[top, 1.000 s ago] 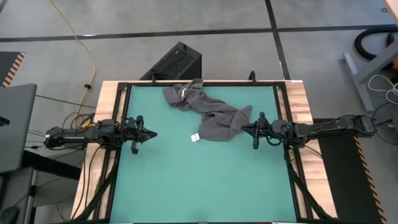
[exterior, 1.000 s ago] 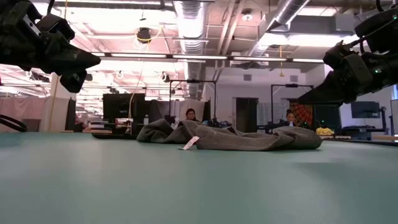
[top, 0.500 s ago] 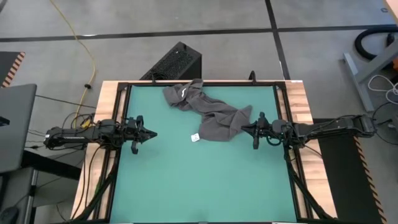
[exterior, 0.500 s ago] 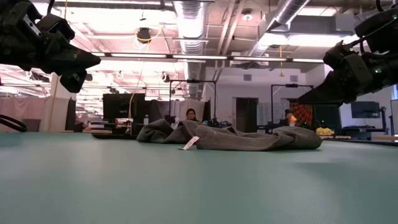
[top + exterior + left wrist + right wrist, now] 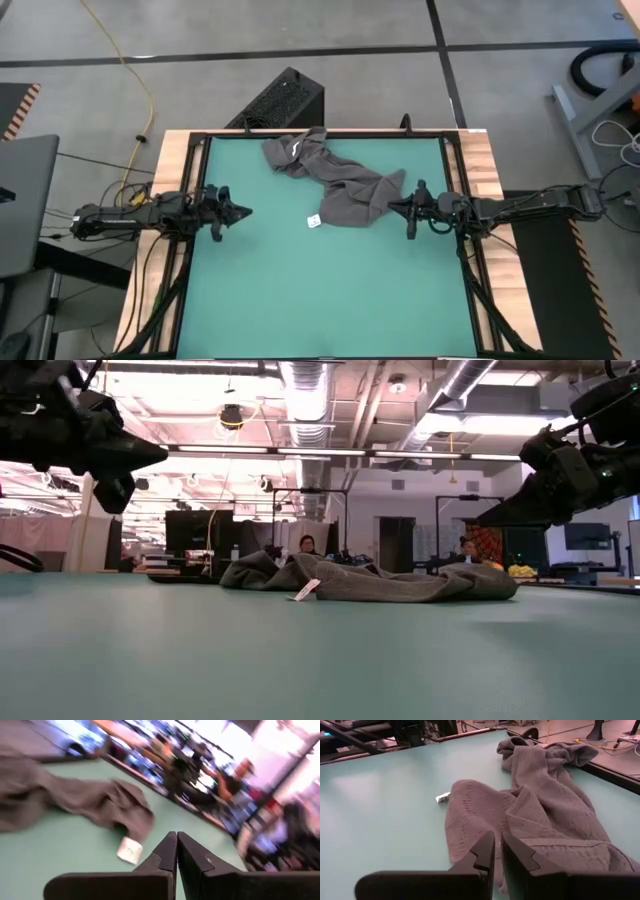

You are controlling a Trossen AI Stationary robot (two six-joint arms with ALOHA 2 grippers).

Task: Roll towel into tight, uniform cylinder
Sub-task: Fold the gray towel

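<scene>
Basically nothing's rolled yet: towel [image 5: 335,180] lies crumpled on the tabletop [image 5: 300,290]. My left gripper [image 5: 240,212] is closed, empty; right gripper [image 5: 395,208] nearly closed beside the cloth, holding nothing. Flattening and rolling all remain, I'd say.

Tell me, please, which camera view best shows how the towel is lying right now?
The high view: it shows the whole towel crumpled in a diagonal heap on the green mat. The low view shows only a flat ridge, the right wrist view a close part, the left wrist view a blurred part.

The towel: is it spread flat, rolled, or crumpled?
Crumpled: the towel lies bunched in irregular folds on the green mat, not rolled.
</scene>
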